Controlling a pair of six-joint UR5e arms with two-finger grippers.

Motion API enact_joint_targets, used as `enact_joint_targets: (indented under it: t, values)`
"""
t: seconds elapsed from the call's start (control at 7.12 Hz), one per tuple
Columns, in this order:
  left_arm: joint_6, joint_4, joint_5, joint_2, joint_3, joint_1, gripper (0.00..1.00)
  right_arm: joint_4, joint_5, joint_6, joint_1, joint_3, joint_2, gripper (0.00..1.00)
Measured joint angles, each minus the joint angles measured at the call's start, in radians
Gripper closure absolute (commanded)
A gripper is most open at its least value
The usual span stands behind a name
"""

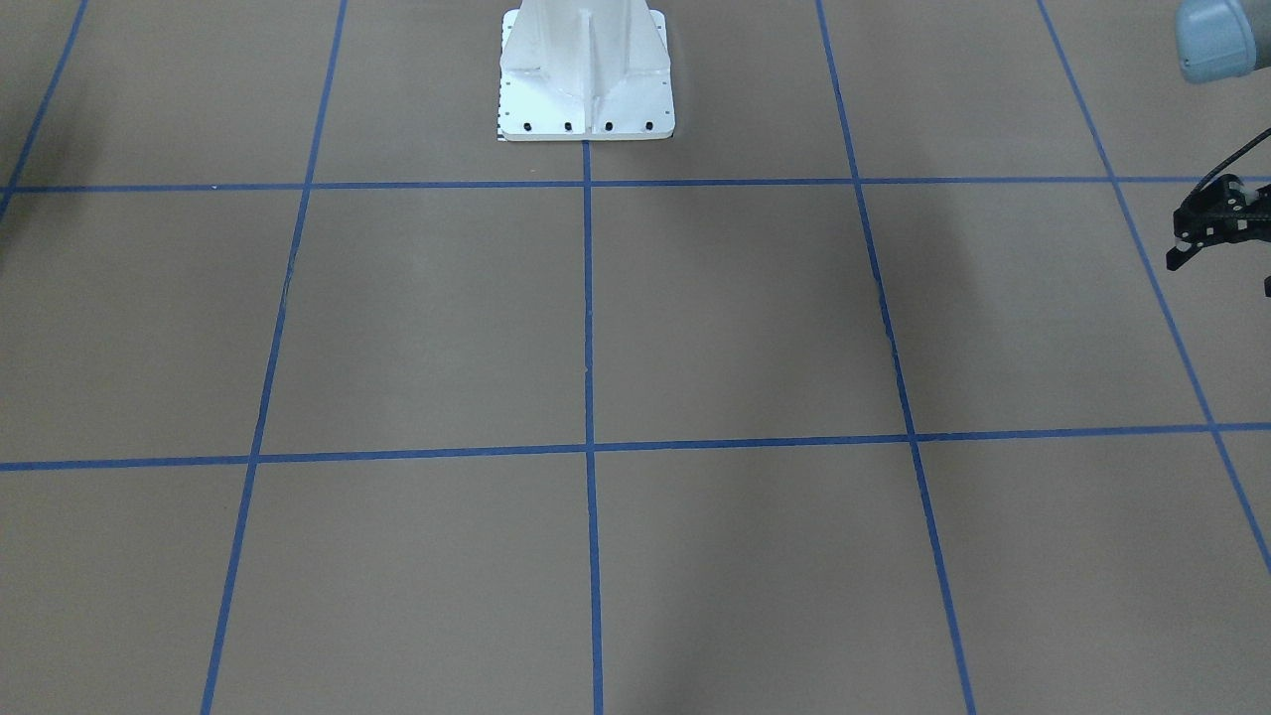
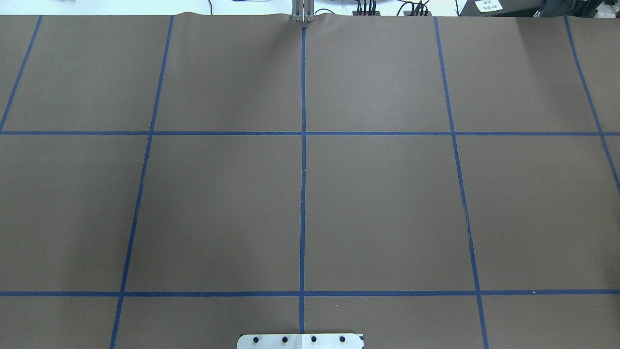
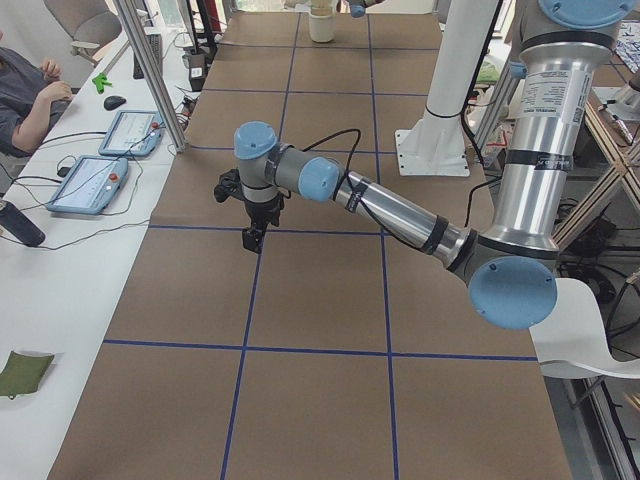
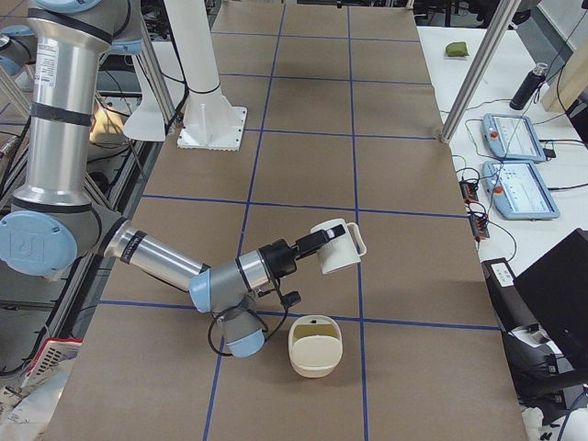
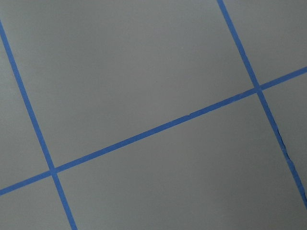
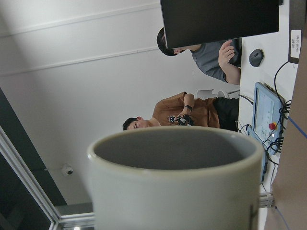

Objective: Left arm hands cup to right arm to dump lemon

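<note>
left hand (image 1: 1221, 268): it hangs over the counter (image 2: 387, 203) on the robot's left side, with the fingers pointing down. In the front-facing view the 2 fingers stand well apart and nothing is between them.
left arm (image 3: 390, 212): it reaches out low over the counter in the exterior left view. Its wrist camera sees only brown surface and blue lines (image 2: 303, 194).
robot base (image 1: 586, 79): a white foot bolted on the counter, on the middle blue line.
right arm (image 4: 161, 257): it lies low and reaches away from the robot in the exterior right view.
right hand (image 4: 308, 243): its black tip meets the cup, but it shows only in the side view, so I cannot tell how far the fingers close.
cup (image 4: 338, 248): white, at the tip of the right hand and off the counter, a little tilted, with the handle on the far side from the hand. In the right wrist view its rim and grey inside wall fill the lower part; the bottom is hidden.
bowl (image 4: 315, 354): cream, standing on the counter near the cup, apart from it.
yellow piece (image 4: 317, 323): inside the bowl, too small to name.
</note>
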Motion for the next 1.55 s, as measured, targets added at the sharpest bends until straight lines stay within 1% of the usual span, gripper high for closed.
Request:
enact_joint_targets:
  t: [0.14,0.28,0.42,0.56,0.7,0.84,0.98,1.12,1.26,1.4,1.55]
  values:
    - [-0.001,0.001,-0.003,0.003,0.001,0.000,0.00,-0.043,0.123,-0.180,-0.001,0.016,0.029,0.85]
    - [-0.003,0.001,-0.015,0.005,0.003,0.000,0.00,-0.133,0.226,-0.329,-0.003,0.067,0.051,0.81]
    - [-0.017,0.001,-0.038,0.005,0.003,0.000,0.00,-0.258,0.305,-0.454,-0.006,0.140,0.073,0.80]
    - [-0.041,0.000,-0.070,0.006,-0.001,-0.001,0.00,-0.381,0.375,-0.586,-0.012,0.200,0.100,0.75]
    - [-0.064,0.000,-0.102,0.002,-0.005,-0.001,0.00,-0.469,0.429,-0.715,-0.028,0.229,0.120,0.67]
    - [-0.112,-0.002,-0.145,-0.010,-0.013,-0.001,0.00,-0.516,0.464,-0.818,-0.059,0.238,0.133,0.65]
    - [-0.192,-0.004,-0.203,-0.030,-0.029,0.000,0.00,-0.545,0.487,-0.922,-0.096,0.239,0.141,0.68]
    - [-0.289,-0.003,-0.241,-0.062,-0.047,0.000,0.00,-0.606,0.498,-1.058,-0.122,0.240,0.159,0.70]
    - [-0.398,-0.003,-0.259,-0.102,-0.059,0.002,0.00,-0.709,0.500,-1.204,-0.135,0.243,0.204,0.70]
    - [-0.512,-0.004,-0.276,-0.151,-0.065,0.009,0.00,-0.813,0.496,-1.315,-0.144,0.245,0.261,0.69]
    - [-0.624,-0.005,-0.293,-0.207,-0.065,0.030,0.00,-0.885,0.483,-1.393,-0.156,0.246,0.314,0.68]
